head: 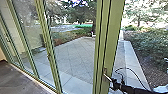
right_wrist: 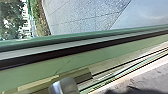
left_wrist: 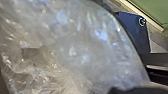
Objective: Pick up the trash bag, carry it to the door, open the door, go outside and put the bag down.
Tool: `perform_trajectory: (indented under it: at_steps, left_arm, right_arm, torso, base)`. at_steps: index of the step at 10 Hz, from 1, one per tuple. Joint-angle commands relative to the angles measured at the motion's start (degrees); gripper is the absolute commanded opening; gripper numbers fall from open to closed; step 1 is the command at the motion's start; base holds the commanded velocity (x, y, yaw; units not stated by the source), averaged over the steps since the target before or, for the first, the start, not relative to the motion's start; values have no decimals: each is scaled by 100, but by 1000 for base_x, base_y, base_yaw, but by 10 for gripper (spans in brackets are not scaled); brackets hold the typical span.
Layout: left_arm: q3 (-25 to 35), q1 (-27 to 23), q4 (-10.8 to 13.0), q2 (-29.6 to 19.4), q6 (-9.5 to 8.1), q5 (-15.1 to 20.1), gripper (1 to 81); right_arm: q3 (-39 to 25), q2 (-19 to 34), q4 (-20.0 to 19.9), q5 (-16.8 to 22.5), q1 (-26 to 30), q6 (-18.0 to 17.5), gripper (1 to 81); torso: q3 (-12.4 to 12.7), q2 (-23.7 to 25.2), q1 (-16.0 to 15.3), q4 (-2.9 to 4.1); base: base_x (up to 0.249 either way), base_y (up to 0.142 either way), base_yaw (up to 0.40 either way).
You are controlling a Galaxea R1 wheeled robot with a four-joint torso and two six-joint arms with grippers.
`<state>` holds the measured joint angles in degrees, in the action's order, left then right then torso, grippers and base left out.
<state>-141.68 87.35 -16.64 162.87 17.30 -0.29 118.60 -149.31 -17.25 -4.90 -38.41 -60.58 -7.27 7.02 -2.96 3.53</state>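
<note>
In the head view, my right gripper (head: 113, 82) is at the metal handle (head: 107, 77) low on the green door frame (head: 113, 35); whether it grips the handle I cannot tell. The right wrist view has the door's green frame (right_wrist: 100, 55) running slantwise and a rounded metal piece (right_wrist: 65, 86) close to the camera. The translucent trash bag (left_wrist: 75, 45), crumpled and shiny, is very near my left wrist camera. How my left gripper holds the bag is hidden.
Tall glass panels in green posts (head: 48, 53) line the left, above a grey indoor floor (head: 15, 81). Beyond the glass lies a paved yard (head: 72, 57), with bushes (head: 150, 42) along its right side. A dark cable (head: 132, 71) loops above my right arm.
</note>
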Motion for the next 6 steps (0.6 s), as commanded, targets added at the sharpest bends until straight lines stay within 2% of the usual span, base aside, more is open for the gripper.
perform_trajectory:
  at_steps: [1,3,4,5,6]
  left_arm:
    - [26,-230,-15,-70,10,390,10]
    - [26,-231,-6,-78,10,398,10]
    - [26,-231,-6,-78,10,398,10]
    - [26,-231,-15,-78,10,398,10]
    - [26,-214,-15,-87,10,398,10]
  right_arm:
    - [-181,-172,301,2195,-207,160,811]
    - [-181,-111,293,2195,-164,160,811]
    - [-172,-76,292,2195,-111,160,811]
    - [-163,-6,284,2195,-41,160,811]
    - [-120,47,266,2195,56,151,811]
  torso:
    - [-495,-2,0,0]
    - [-867,0,-2,0]
    - [-520,0,-2,0]
    - [-673,2,4,0]
    - [-710,2,4,0]
  base:
    - [0,0,0]
    - [0,0,0]
    - [0,0,0]
    - [0,0,0]
    - [0,0,0]
